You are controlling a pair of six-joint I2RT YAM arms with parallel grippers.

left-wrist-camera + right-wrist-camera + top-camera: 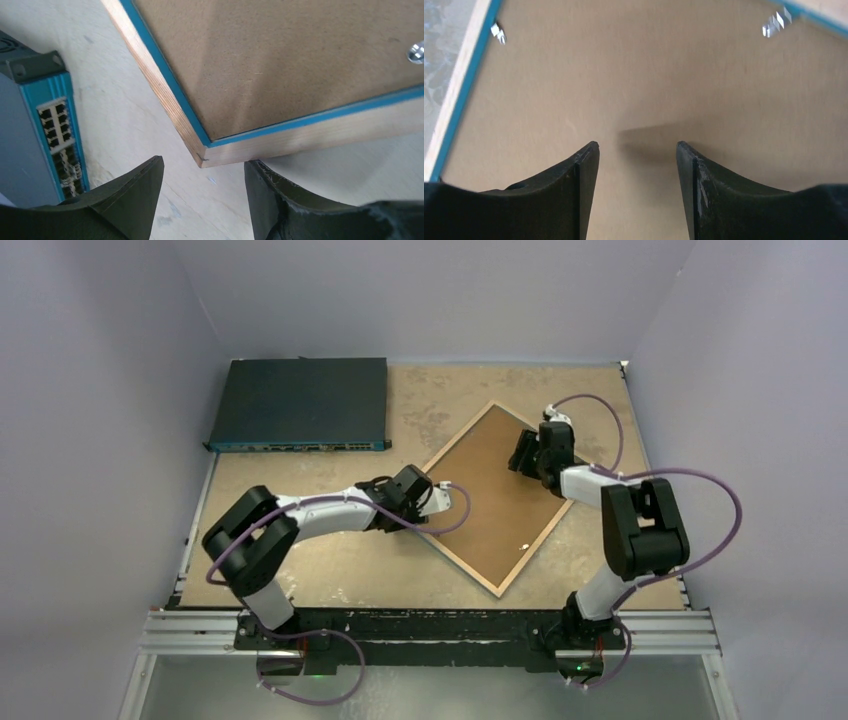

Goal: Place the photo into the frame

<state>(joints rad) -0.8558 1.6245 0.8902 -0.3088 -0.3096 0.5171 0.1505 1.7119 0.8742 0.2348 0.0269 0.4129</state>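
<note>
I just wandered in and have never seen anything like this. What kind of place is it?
Probably a robotics lab test bench. A left arm and right arm are bolted to a metal rail, plain walls box in a worn table, and a picture frame lies back-up.

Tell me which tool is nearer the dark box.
Left. The left tool sits at the frame's left corner, near the box; the right tool is over the frame's right half, farther off.

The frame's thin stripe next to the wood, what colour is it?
Bright blue, running along the frame; it shows best in the left wrist view.
</note>
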